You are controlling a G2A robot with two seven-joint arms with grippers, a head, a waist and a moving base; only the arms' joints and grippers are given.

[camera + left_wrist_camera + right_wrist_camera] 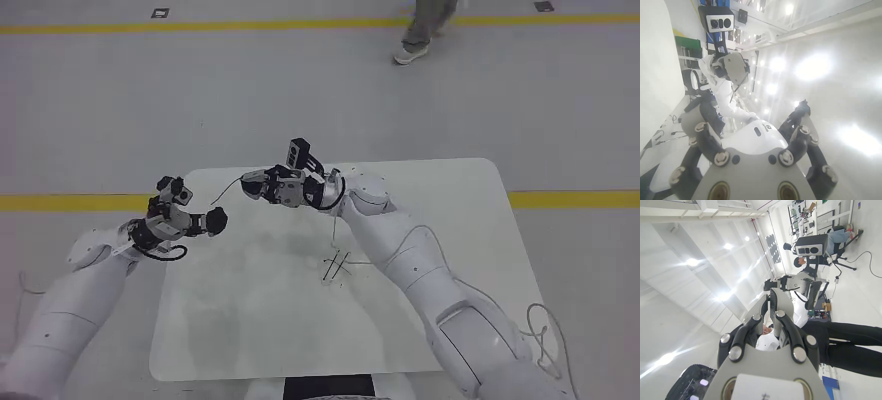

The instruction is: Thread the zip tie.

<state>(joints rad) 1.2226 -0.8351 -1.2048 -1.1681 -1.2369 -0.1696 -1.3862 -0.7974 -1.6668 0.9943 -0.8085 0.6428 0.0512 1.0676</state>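
In the top view, my right gripper (250, 186) sits in the upper middle of the frame, over the far left part of the white table (440, 300). It is clenched on one end of the zip tie (225, 188). The tie is a thin dark thread arcing leftward, and its free end fades out before I can place it. My left gripper (213, 220) hangs just below and left of it, near the table's left edge, a dark lump whose fingers are hard to read here. Near the frame's centre a few spare ties (335, 266) lie crossed on the table, too fine to count. Around the table is pale grey floor (100, 100), with a yellow line (60, 202) running out from behind the table on both sides.

In the left wrist view, my left gripper (751, 104) is released, its two dark fingers (802, 113) spread wide. Beyond them my right gripper (738, 79) pinches the zip tie (737, 90), which dangles free. The spot where the pads meet it is hidden by the grey finger plate. Glare from ceiling lights (810, 66) washes out much of the room.

In the right wrist view, my right gripper (769, 294) has its pads pressed together, and they hide what lies between them. My left gripper (791, 289) is farther off, spread open. Behind are a white beamed ceiling (696, 247) and pale flooring with a trailing cable (869, 262).
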